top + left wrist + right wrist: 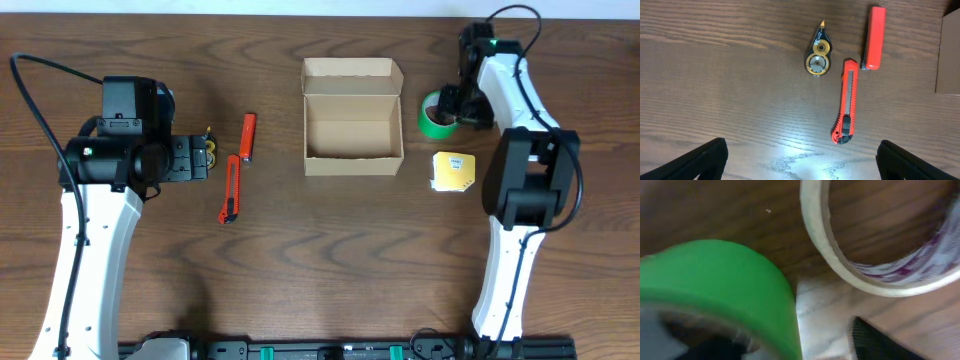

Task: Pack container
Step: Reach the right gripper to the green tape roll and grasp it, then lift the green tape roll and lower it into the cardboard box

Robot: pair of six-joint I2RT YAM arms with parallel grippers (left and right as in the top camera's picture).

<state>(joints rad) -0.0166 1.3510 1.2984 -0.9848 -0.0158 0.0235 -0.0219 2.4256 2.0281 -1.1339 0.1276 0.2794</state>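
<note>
R claw (447,112) straddles the green tape (430,123) wall, gap beside its outer finger (875,340) — not clamped yet. Container (350,135) sits open mid-counter (300,280), just left of it, long axis crosswise — R arm nearer. L claw (802,152) spread wide, empty.
</note>
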